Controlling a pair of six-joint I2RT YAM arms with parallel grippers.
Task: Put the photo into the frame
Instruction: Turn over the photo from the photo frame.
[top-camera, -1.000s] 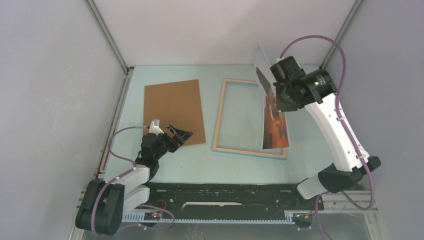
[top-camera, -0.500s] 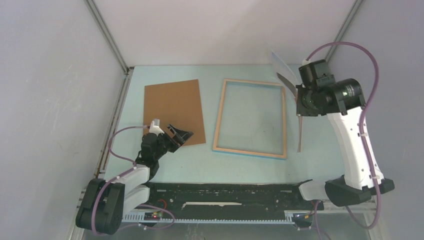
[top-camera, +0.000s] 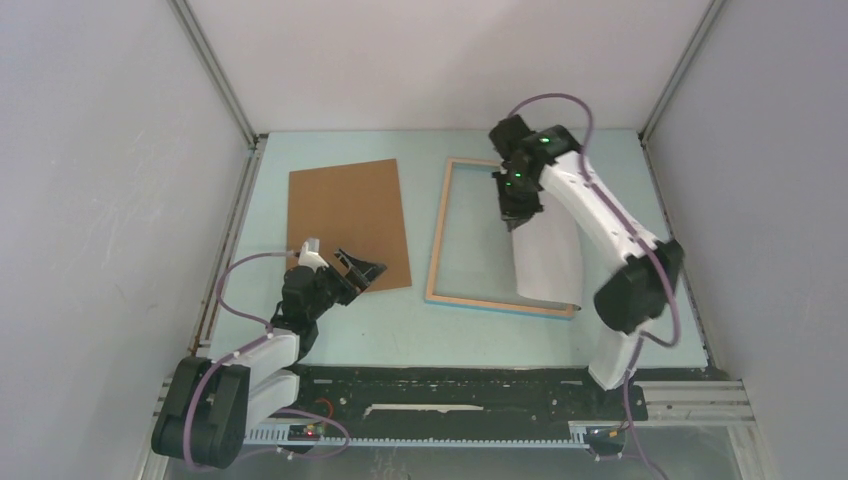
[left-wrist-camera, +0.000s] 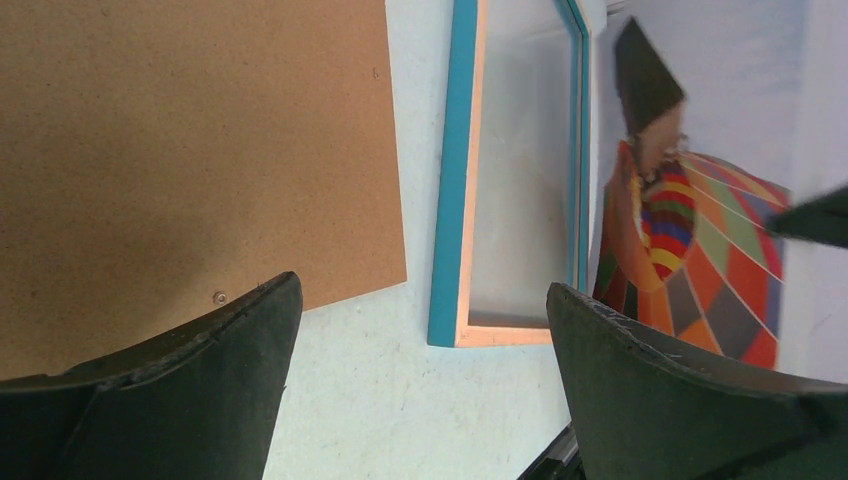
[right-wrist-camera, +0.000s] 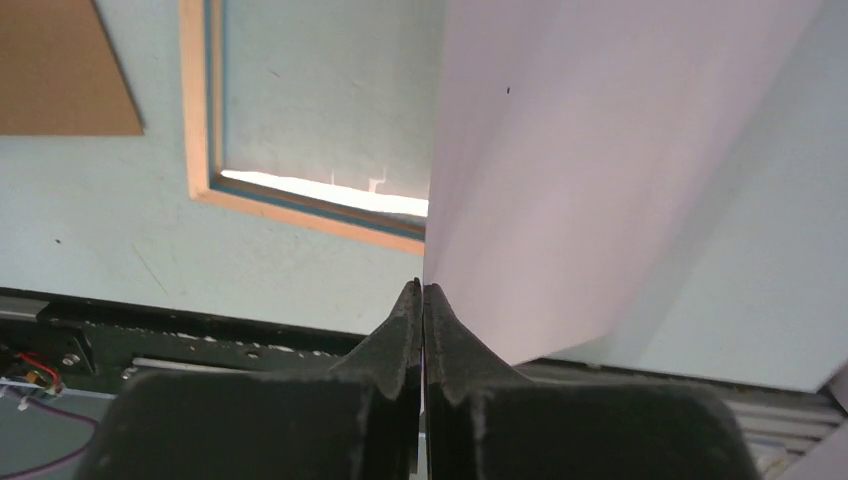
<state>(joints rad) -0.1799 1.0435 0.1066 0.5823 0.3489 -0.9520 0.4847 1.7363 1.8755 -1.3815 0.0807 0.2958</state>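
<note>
**Handling a floppy print**

Near left, the left gripper (top-camera: 362, 268) rests spread beside the backing board (top-camera: 348, 225). Farther right, the photo (top-camera: 548, 262), likely light and bendy, slopes blank side up over the frame (top-camera: 440, 235), its left edge pinched by the right gripper (top-camera: 517, 218).

Matt brown board (top-camera: 348, 225), light wood frame (top-camera: 439, 232) edged blue, smooth paper photo (left-wrist-camera: 700, 250)

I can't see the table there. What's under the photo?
The photo, white back up in the right tool, covers the right side of the frame from above. Its balloon side faces down. The table beneath it is hidden.
</note>
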